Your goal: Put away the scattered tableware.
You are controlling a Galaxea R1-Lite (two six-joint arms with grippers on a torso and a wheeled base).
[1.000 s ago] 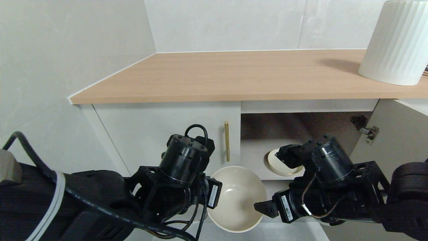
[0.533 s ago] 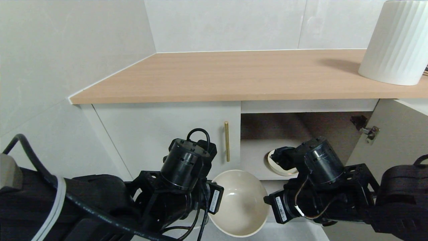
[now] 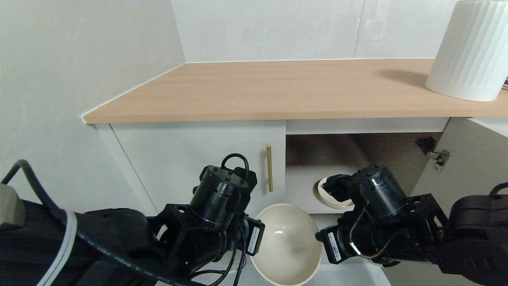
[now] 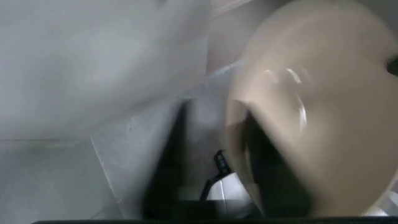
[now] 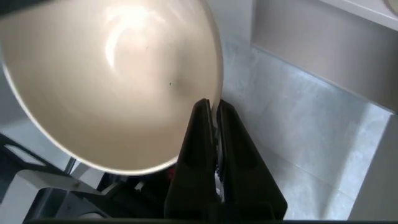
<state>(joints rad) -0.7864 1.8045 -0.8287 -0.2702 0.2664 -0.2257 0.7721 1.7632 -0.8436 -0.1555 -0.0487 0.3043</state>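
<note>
A cream bowl [image 3: 285, 246] hangs in the air in front of the lower cabinet, tilted with its inside facing up and back. My left gripper [image 3: 254, 238] is opening at the bowl's left rim [image 4: 236, 118], with one dark finger inside the bowl. My right gripper [image 3: 320, 239] is at the opposite rim. In the right wrist view its two fingers [image 5: 200, 124] stand close together with the bowl's edge [image 5: 214, 74] pinched between them. A second cream dish [image 3: 331, 196] sits on the shelf inside the open cabinet, partly hidden behind my right wrist.
The cabinet's right door [image 3: 456, 167] is swung open. The left door is closed and has a gold handle [image 3: 269, 167]. Above runs a wooden counter [image 3: 278, 87] with a white ribbed container [image 3: 472, 49] at its far right. The grey floor [image 5: 311, 143] lies below the bowl.
The bowl has sunk slightly and shifted right. My right gripper has closed and now grips the bowl's right rim. The left arm moved little.
</note>
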